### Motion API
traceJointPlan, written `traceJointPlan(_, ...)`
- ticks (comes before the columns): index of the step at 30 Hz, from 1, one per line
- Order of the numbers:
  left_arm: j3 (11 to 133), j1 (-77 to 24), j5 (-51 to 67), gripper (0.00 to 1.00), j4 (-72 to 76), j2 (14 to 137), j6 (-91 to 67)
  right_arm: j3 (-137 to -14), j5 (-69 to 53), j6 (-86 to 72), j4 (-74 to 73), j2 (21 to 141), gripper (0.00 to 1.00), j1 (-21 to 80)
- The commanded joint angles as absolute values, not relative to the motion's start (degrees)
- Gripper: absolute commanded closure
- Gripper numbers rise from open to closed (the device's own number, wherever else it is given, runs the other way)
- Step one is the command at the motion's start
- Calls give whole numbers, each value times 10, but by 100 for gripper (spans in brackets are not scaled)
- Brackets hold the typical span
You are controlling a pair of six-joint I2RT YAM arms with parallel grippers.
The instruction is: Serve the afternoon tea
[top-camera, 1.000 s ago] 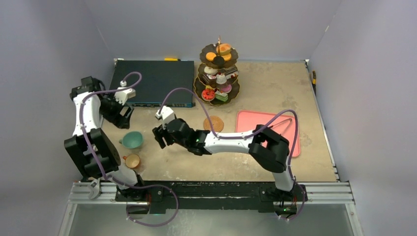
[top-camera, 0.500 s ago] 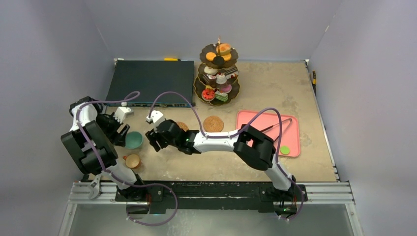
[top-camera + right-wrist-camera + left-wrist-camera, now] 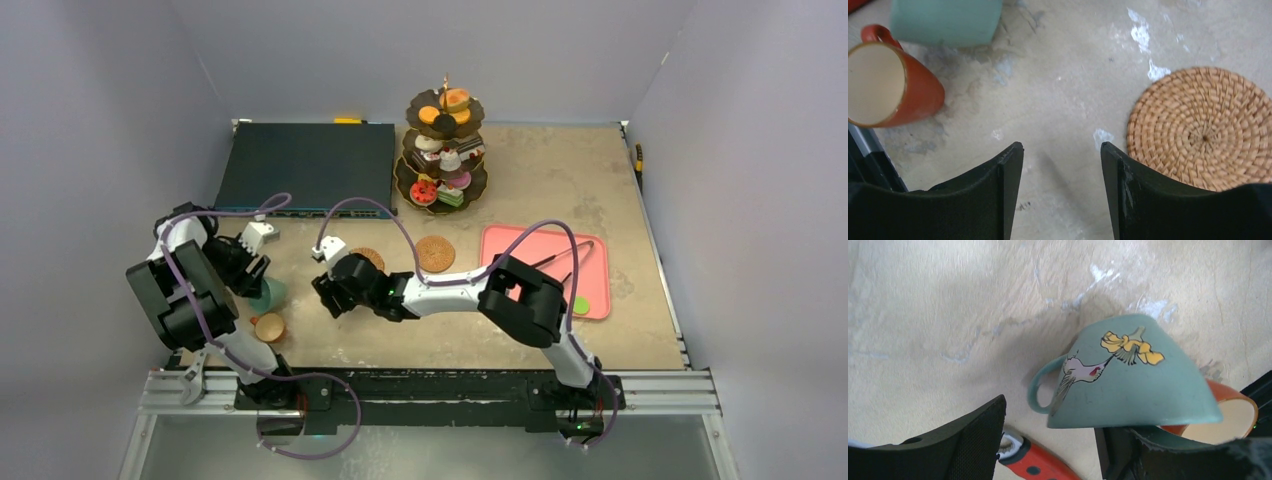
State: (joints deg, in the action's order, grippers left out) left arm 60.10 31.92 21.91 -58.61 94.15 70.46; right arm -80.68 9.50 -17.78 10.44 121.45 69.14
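- Cup fetching looks like the step in hand: the left claw (image 3: 1048,425) stands half-wide astride the glossy teal ceramic cup with a painted hummingbird (image 3: 1128,385). One finger is at the mouth side, the other just clear of the loop handle, and no firm pinch shows.
- That cup sits near the counter's (image 3: 540,180) left edge, beside the smaller orange-tan glazed cup with a cream inside (image 3: 893,85).
- The right claw (image 3: 1060,170) hangs parted and empty over bare counter, just beside a round brown woven coaster (image 3: 1203,130), coiled and rough.
- Next, I judge, the left jaws must close on the smooth flared wall, lift it level and set it on a coaster.
- The dark scalloped three-tier stand with gold rod (image 3: 482,180) stands at the far edge, loaded with small colourful toy cakes (image 3: 440,190).
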Motion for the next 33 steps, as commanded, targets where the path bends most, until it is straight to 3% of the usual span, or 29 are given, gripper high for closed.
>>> traceJointPlan(1, 605, 281, 250, 38, -561, 953, 678, -771, 114, -198, 147, 1162, 39, 690)
traceJointPlan(7, 627, 225, 247, 41, -549, 982, 624, -716, 126, -207, 183, 1125, 41, 685)
traceJointPlan(14, 660, 185, 245, 58, -549, 1025, 580, -653, 134, -221, 219, 1091, 43, 673)
traceJointPlan(19, 691, 153, 248, 63, -553, 1030, 548, -630, 141, -221, 232, 1077, 45, 670)
traceJointPlan(24, 678, 121, 249, 83, -543, 1015, 534, -614, 151, -218, 241, 1064, 48, 665)
traceJointPlan(27, 659, 117, 257, 88, -522, 990, 531, -606, 155, -215, 245, 1060, 49, 665)
traceJointPlan(33, 641, 107, 277, 88, -432, 936, 464, -597, 159, -218, 252, 1053, 51, 665)
